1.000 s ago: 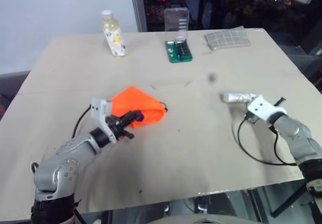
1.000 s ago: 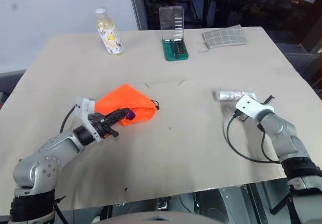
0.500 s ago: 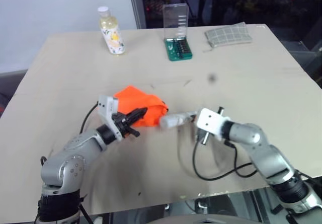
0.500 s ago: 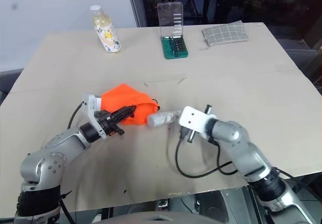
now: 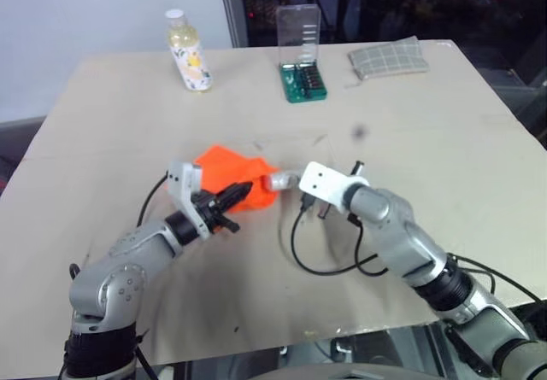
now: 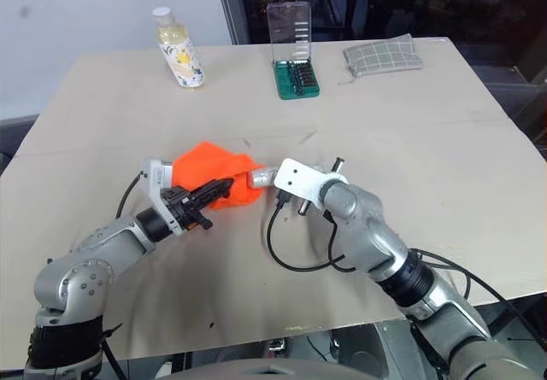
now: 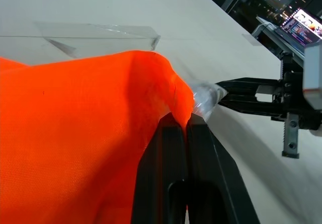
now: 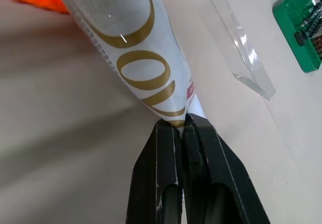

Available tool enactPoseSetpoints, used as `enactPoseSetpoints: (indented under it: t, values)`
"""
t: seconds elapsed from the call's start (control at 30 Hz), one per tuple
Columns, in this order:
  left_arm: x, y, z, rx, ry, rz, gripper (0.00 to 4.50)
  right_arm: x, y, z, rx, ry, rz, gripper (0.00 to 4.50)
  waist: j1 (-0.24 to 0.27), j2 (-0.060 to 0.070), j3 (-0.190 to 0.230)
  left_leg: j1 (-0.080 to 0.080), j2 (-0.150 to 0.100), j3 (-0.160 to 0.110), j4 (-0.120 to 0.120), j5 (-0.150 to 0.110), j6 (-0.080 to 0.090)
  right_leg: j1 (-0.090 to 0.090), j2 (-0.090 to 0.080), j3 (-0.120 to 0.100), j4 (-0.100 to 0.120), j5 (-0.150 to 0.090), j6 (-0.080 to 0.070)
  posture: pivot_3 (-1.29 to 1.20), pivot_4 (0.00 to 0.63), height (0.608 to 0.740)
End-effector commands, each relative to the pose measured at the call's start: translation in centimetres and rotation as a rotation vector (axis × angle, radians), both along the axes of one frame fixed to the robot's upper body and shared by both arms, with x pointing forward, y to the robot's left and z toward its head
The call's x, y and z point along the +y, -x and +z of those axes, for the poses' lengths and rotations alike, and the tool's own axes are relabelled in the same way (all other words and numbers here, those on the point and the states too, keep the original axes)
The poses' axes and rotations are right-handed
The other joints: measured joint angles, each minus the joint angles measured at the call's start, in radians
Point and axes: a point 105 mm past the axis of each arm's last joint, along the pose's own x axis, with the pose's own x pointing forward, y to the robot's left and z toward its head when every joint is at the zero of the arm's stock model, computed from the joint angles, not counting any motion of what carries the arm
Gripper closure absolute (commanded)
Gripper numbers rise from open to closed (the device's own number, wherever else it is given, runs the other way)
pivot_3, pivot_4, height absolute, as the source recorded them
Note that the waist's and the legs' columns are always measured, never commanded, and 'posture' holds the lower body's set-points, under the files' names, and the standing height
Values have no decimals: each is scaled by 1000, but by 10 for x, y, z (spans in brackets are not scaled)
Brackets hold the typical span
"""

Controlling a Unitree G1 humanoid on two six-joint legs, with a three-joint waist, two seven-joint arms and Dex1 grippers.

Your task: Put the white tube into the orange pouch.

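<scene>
The orange pouch point(image 5: 224, 166) lies left of the table's middle, and my left gripper point(image 5: 240, 193) is shut on its raised right edge. That pinch on the orange fabric point(image 7: 75, 108) shows close up in the left wrist view. My right gripper point(image 5: 293, 180) is shut on the crimped end of the white tube point(image 5: 279, 179), which has gold print point(image 8: 132, 48). The tube points left, and its far end point(image 7: 204, 95) meets the pouch's lifted edge. Whether that end is inside the pouch I cannot tell.
A clear bottle with yellowish liquid point(image 5: 189, 52) stands at the back left. A green bit case with an upright clear lid point(image 5: 303, 74) is at the back centre, a grey checked pouch point(image 5: 389, 58) at the back right. A flat clear plastic piece point(image 8: 245, 53) lies behind the tube.
My right arm has swung left across the table with the tube, from the right side to the pouch's edge. The left gripper has kept its hold on the pouch.
</scene>
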Motion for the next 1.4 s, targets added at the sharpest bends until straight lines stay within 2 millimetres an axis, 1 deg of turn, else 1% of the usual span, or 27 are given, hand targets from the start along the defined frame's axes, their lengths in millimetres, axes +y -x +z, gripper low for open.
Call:
enactPoseSetpoints:
  t: [0.03, 0.07, 0.13, 0.23, 0.27, 0.33, 0.43, 0.5, 0.53, 0.57, 0.6, 0.63, 0.7, 0.73, 0.8, 0.93, 1.03, 1.1, 1.2, 1.27, 1.33, 1.4]
  values:
    - [-9, 2, 13, -45, 17, -29, 4500, 21, 4, 13, -18, -46, 28, 4469, -5, 0, 0, 0, 0, 0, 0, 0, 0, 0, 0, 0, 0, 0, 1, 0, 150, 740]
    - [-9, 1, 13, -45, 17, -30, 4500, 23, 4, 13, -15, -54, 21, 4469, -8, 0, 0, 0, 0, -1, 0, 0, -1, 0, 0, 0, 1, -1, 1, 0, 150, 740]
    - [-11, 0, 12, -43, 20, -30, 4500, 31, 4, 18, -23, -79, 20, 3836, -11, 0, 0, 0, 0, -1, 0, 1, -1, 0, 0, -1, 1, 0, 1, 0, 150, 740]
    - [-12, 0, 11, -39, 20, -28, 4500, 41, 7, 25, -13, -137, 39, 2610, -16, 0, 0, 0, 0, -1, 0, 1, -1, 0, 0, -1, 1, 1, -1, 0, 150, 740]
    - [-12, 0, 11, -38, 19, -28, 4500, 42, 10, 25, -6, -143, 61, 2124, -17, 0, 0, 0, 0, -1, 0, 1, -1, 0, 0, -1, 1, 1, -1, 0, 150, 740]
    - [-11, 0, 11, -36, 19, -27, 4500, 36, 13, 25, -4, -150, 74, 1163, -17, 0, 0, 0, 0, -1, -1, 1, 0, 0, 0, -1, 1, 1, -1, 0, 150, 740]
    - [-10, 0, 10, -32, 16, -22, 4500, 16, 17, 19, 11, -138, 98, 1163, -13, 0, 0, 0, -1, -2, -1, 1, 0, 0, 0, -1, 0, 1, -1, 0, 150, 740]
    - [-10, -1, 9, -30, 14, -19, 4500, -2, 23, 11, 92, -183, 102, 1163, -12, 0, 0, 0, -2, -2, -1, 1, -1, 1, -1, -2, 0, 1, -1, 0, 150, 740]
    - [-10, -1, 9, -29, 14, -19, 4500, -8, 27, 10, 125, -208, 128, 1163, -13, 0, 0, 0, -2, -2, -1, 0, -1, 1, -1, -1, -1, 1, -1, 0, 150, 740]
    - [-10, -1, 9, -30, 13, -18, 4500, -13, 32, 10, 168, -242, 138, 1163, -14, 0, 0, 0, -2, -2, -1, 0, -1, 1, -1, -1, 0, 1, -1, 0, 150, 740]
    - [-9, -1, 9, -31, 14, -16, 4500, -26, 32, 12, 250, -334, 94, 1163, -15, 0, 0, 0, -2, -2, -1, 0, -1, 1, -1, -1, 0, 1, -1, 0, 150, 740]
    - [-9, -1, 10, -32, 14, -14, 4500, -35, 32, 13, 308, -402, 63, 1163, -17, 0, 1, 0, -2, -2, -1, 1, -1, 1, 0, -1, 0, 0, 0, 0, 150, 740]
    - [-8, -1, 9, -30, 14, -11, 4500, -51, 28, 8, 405, -502, -29, 1163, -20, 0, 1, 0, 1, -2, -1, 2, 0, 1, 0, -1, 0, 0, 0, 0, 150, 740]
    - [-8, 0, 8, -28, 14, -10, 4500, -54, 26, 5, 450, -553, -56, 1163, -19, 0, 1, 1, 1, -2, -1, 2, -1, 1, 0, -1, 0, 0, 0, 0, 150, 740]
    - [-9, 1, 6, -23, 14, -12, 4500, -47, 22, -1, 603, -744, -96, 1163, -18, 0, 0, 1, 2, -3, -1, 2, -2, 1, 1, -2, 1, 0, 0, 0, 150, 740]
    - [-11, 1, 6, -23, 13, -15, 4500, -28, 18, -6, 762, -906, -80, 1163, -19, 1, 1, 1, 2, -3, -1, 3, -1, 0, 1, -2, 1, 2, -4, 0, 150, 740]
    - [-10, 1, 6, -23, 11, -12, 4500, -15, 6, -11, 887, -1068, -102, 1163, -18, 1, 1, 0, 1, -2, -1, 3, -1, 0, 2, -1, 1, 3, -4, 0, 150, 740]
    - [-9, 3, 7, -23, 8, -7, 4500, -11, -5, -10, 930, -1163, -114, 1163, -17, 0, 1, 0, 0, -2, -1, 3, 0, 0, 2, -1, 1, 3, -4, 0, 150, 740]
    - [-7, 5, 7, -25, 4, 1, 4500, -9, -14, -5, 969, -1273, -109, 1163, -18, 1, 1, 0, 0, -2, -1, 3, 0, 0, 2, -1, 1, 3, -5, 0, 150, 740]
    - [-6, 6, 7, -26, 1, 9, 4500, -10, -17, -4, 987, -1315, -117, 1163, -19, 1, 1, 0, 0, -2, -2, 3, 0, 0, 2, -1, 1, 3, -5, 0, 150, 740]
    - [-4, 7, 7, -27, 0, 18, 4500, -10, -20, -1, 1020, -1396, -111, 1163, -18, 1, 1, 0, 0, -2, -2, 3, 0, 0, 2, -1, 1, 3, -5, 0, 150, 740]
    - [-3, 8, 6, -28, -2, 22, 4500, -8, -18, 0, 1042, -1410, -97, 1163, -18, 1, 1, 0, 0, -2, -2, 3, 0, 0, 2, 0, 1, 3, -5, 0, 150, 740]
